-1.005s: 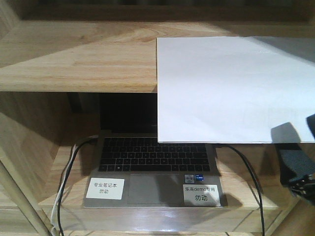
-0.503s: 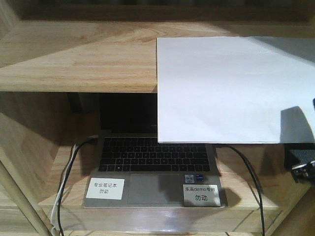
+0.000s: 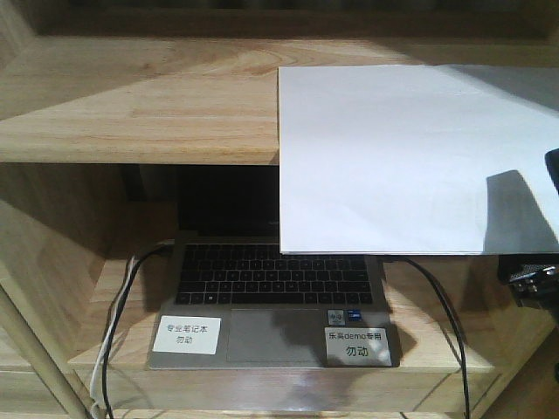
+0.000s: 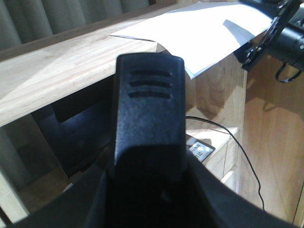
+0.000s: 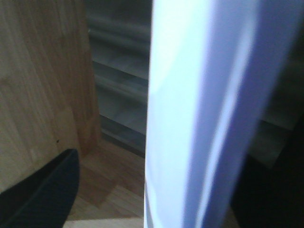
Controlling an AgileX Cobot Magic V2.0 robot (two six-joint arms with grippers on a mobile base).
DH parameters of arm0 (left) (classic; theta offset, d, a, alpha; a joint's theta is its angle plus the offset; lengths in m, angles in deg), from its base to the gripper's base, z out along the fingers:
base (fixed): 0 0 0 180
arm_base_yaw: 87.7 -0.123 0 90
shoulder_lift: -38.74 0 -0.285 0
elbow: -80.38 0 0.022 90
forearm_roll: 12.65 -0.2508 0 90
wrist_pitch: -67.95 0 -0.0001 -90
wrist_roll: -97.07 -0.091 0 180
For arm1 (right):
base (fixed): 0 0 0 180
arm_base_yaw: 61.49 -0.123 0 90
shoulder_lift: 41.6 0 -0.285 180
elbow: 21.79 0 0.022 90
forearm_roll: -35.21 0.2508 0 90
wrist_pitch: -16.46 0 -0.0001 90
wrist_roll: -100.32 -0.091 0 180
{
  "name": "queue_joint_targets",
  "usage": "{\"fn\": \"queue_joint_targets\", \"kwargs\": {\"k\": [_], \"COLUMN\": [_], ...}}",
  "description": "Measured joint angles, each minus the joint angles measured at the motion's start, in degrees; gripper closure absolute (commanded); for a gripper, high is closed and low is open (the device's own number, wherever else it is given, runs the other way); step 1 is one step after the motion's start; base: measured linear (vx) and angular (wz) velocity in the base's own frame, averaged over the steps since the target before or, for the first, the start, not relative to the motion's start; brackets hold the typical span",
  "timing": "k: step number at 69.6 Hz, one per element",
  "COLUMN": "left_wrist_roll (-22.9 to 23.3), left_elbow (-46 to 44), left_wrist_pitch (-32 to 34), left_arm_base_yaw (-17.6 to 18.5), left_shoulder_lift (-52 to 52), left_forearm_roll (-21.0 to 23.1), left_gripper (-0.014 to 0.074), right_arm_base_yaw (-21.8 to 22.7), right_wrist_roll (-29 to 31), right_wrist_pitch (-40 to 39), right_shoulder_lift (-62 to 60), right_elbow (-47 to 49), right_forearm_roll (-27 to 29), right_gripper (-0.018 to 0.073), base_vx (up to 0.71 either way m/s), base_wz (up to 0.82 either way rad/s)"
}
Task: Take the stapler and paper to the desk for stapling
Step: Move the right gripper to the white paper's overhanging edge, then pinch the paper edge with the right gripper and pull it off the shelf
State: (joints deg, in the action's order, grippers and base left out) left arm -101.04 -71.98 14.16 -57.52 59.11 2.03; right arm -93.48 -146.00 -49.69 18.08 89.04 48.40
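The white paper [image 3: 410, 157] lies on the upper shelf board [image 3: 140, 105], its front edge hanging past the board over the laptop. My right gripper [image 3: 534, 284] is at the paper's right front corner. In the right wrist view the paper [image 5: 190, 114] runs edge-on between the right gripper's [image 5: 175, 161] wide-apart fingers [image 5: 47, 190], so it is open. In the left wrist view a black ridged block, the stapler [image 4: 148, 95], fills the space between the jaws of my left gripper [image 4: 148, 190], which is shut on it. The desk is out of view.
An open laptop [image 3: 271, 297] with two white labels [image 3: 186, 334] sits on the lower shelf, with black and white cables [image 3: 113, 332] trailing on both sides. Wooden side walls [image 3: 52, 253] close in the shelf. The right arm [image 4: 280, 33] shows beside the paper [image 4: 204, 33].
The right gripper drew out toward the right edge of view, then came back a little toward the paper's corner. Its shadow on the paper shifted. Paper and laptop have not moved.
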Motion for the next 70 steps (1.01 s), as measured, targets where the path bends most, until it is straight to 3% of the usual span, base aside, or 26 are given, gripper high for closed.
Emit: {"fn": "queue_joint_targets", "kwargs": {"k": [39, 70], "left_wrist_roll": [0.0, 0.0], "left_elbow": [0.0, 0.0], "left_wrist_pitch": [0.0, 0.0], "left_arm_base_yaw": [0.0, 0.0], "left_shoulder_lift": [0.0, 0.0], "left_forearm_roll": [0.0, 0.0], "left_gripper": [0.0603, 0.0603], "right_arm_base_yaw": [0.0, 0.0], "right_wrist_roll": [-0.53, -1.03], "right_wrist_pitch": [-0.05, 0.01], "right_shoulder_lift": [0.0, 0.0], "right_elbow": [0.0, 1.5], "right_forearm_roll": [0.0, -0.85], "right_gripper": [0.0573, 0.0569], "base_vx": [0.0, 0.0], "base_wz": [0.0, 0.0]}}
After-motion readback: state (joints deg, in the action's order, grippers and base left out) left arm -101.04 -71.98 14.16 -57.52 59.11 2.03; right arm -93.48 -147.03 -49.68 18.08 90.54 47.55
